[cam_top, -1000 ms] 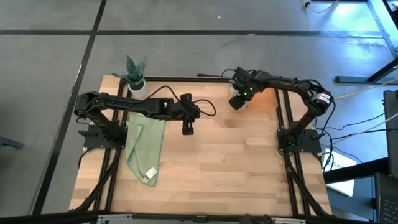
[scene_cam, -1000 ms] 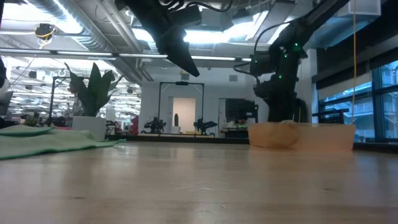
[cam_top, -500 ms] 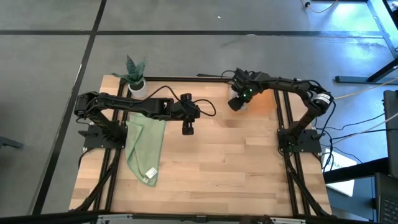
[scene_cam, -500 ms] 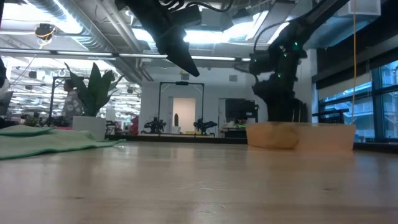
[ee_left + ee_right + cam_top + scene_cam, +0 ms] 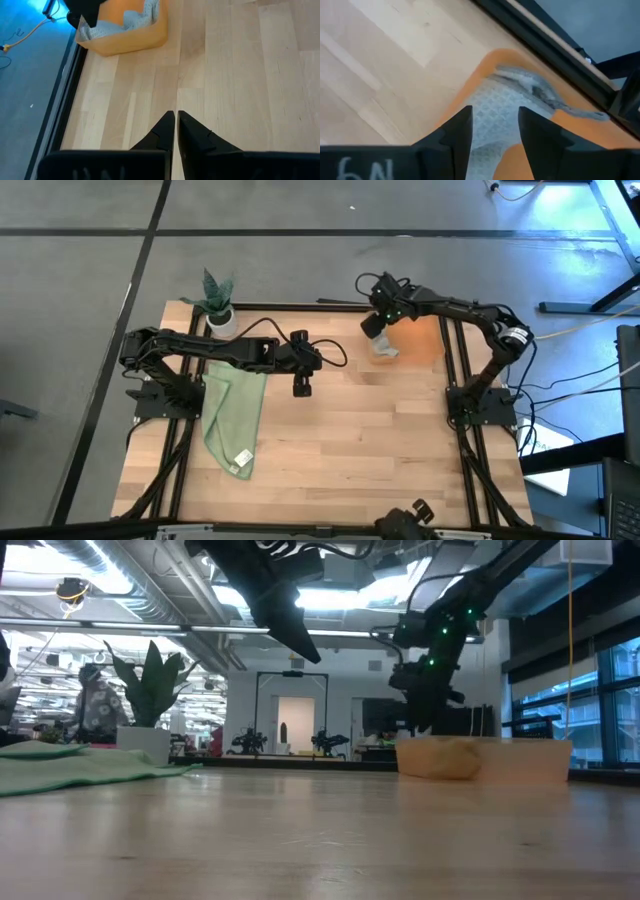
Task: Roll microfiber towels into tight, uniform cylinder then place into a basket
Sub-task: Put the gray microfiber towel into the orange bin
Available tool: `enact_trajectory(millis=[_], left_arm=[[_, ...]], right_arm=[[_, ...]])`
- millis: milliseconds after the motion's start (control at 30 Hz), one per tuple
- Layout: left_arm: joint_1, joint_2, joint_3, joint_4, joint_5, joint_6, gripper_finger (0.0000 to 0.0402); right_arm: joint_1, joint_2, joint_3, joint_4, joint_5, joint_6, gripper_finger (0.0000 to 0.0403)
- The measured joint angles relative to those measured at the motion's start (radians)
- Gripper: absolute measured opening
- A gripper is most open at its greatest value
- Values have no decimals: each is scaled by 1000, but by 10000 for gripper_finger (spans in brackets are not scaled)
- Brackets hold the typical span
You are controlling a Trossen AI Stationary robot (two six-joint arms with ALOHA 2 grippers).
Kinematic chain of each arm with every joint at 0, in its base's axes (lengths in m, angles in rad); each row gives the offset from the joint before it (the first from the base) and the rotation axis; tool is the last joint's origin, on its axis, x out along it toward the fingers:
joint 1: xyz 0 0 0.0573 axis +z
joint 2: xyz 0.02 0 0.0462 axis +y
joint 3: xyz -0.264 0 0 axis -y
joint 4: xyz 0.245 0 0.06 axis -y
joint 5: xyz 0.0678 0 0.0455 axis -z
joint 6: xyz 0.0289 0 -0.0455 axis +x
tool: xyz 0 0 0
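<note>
The light grey towel (image 5: 386,349) lies bunched in the left end of the orange basket (image 5: 425,340) at the table's far right. It also shows in the right wrist view (image 5: 495,107) and the left wrist view (image 5: 135,20). My right gripper (image 5: 374,328) hangs open just above that end of the basket and touches nothing. The light green towel (image 5: 232,415) lies flat on the table's left side, its white tag (image 5: 241,458) near the front. My left gripper (image 5: 302,387) is shut and empty above the table's middle.
A small white plant pot (image 5: 220,315) stands at the far left corner. Bare wood lies between the green towel and the basket. In the low view a person (image 5: 95,705) shows in the room beyond the table.
My right gripper has risen from the basket and gone toward the table's far edge and a little left. The grey towel has stayed in the basket's left end and now shows uncovered.
</note>
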Motion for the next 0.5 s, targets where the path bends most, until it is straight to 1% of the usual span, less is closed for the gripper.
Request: enact_trajectory(millis=[500], left_arm=[[0,0,0,0,0,0,14]], right_arm=[[-3,148,0,47,-1,-28,159]])
